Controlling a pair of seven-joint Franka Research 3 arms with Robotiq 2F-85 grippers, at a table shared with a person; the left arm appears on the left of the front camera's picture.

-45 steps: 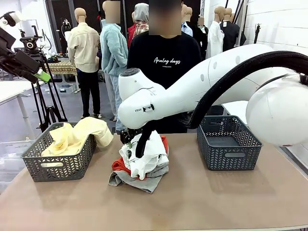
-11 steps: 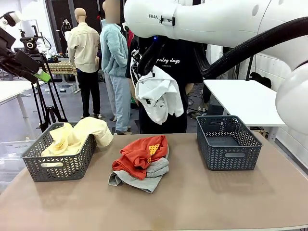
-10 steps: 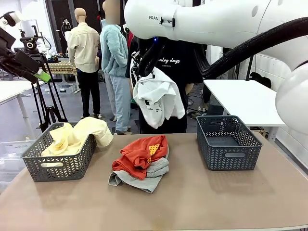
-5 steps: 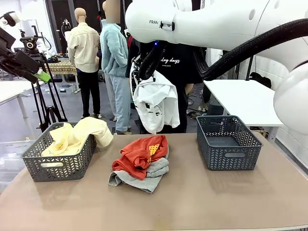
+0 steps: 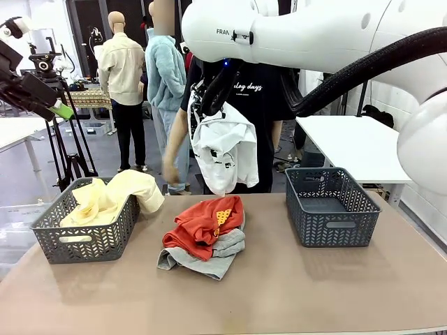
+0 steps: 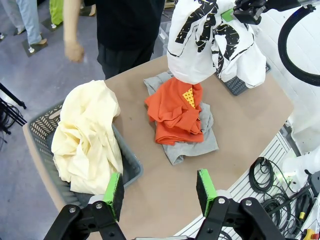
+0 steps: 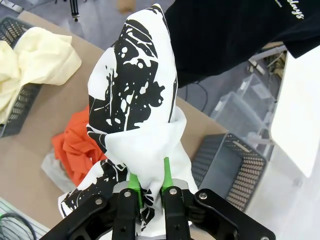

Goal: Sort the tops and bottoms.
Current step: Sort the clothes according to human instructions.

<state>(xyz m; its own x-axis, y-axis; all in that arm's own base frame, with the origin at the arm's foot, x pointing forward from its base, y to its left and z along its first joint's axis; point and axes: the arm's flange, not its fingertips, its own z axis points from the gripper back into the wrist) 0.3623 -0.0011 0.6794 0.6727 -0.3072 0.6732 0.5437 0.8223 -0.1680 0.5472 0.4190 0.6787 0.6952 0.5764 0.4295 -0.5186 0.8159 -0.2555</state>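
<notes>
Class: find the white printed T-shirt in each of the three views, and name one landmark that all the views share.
Front: T-shirt hangs at upper centre.
Left wrist: T-shirt at top right.
Right wrist: T-shirt in the centre, pinched between the right fingers.
Landmark: orange-red top, lying beneath it.

White T-shirt point(image 5: 225, 150) with black splatter print, orange-red top point(image 5: 201, 225), cream top point(image 5: 112, 195).

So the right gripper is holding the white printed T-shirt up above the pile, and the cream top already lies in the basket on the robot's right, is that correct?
Not quite: the cream top lies in the basket on the robot's left, as the front view shows. The rest stands: the right gripper holds the white printed T-shirt up above the pile.
</notes>
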